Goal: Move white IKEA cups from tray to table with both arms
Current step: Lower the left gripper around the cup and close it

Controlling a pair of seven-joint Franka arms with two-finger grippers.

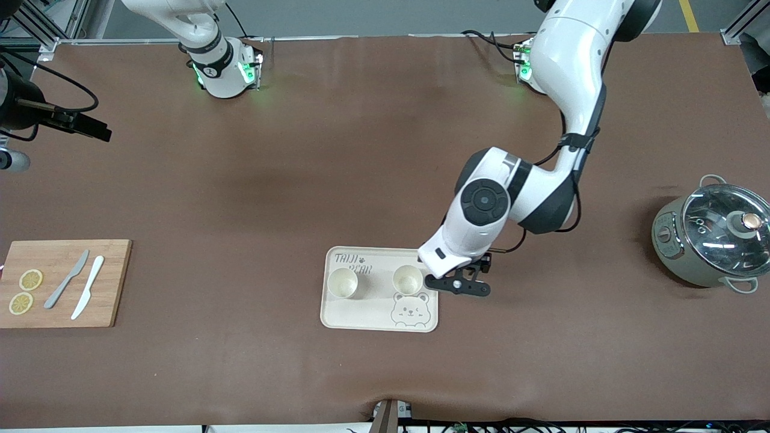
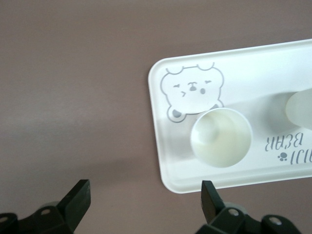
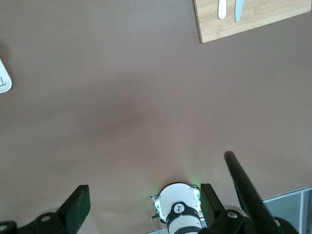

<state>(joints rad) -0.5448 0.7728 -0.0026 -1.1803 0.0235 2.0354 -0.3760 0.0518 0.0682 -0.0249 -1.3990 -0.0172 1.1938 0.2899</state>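
Observation:
Two white IKEA cups stand upright on the cream bear-print tray point(image 1: 368, 314): one point(image 1: 343, 282) toward the right arm's end, the other point(image 1: 408, 279) by the bear print. My left gripper point(image 1: 459, 287) hangs open and empty just off the tray's edge toward the left arm's end. In the left wrist view the left gripper point(image 2: 144, 202) is over bare table, with the nearer cup point(image 2: 222, 137), the second cup point(image 2: 300, 109) and the tray point(image 2: 243, 73) ahead of it. My right gripper point(image 3: 145, 204) is open, empty and high over the table, at the upper left of the front view.
A wooden cutting board point(image 1: 63, 282) with lemon slices point(image 1: 25, 291) and two knives point(image 1: 78, 285) lies at the right arm's end. A pot with a glass lid point(image 1: 713, 237) stands at the left arm's end. The right wrist view shows the right arm's base point(image 3: 179, 209).

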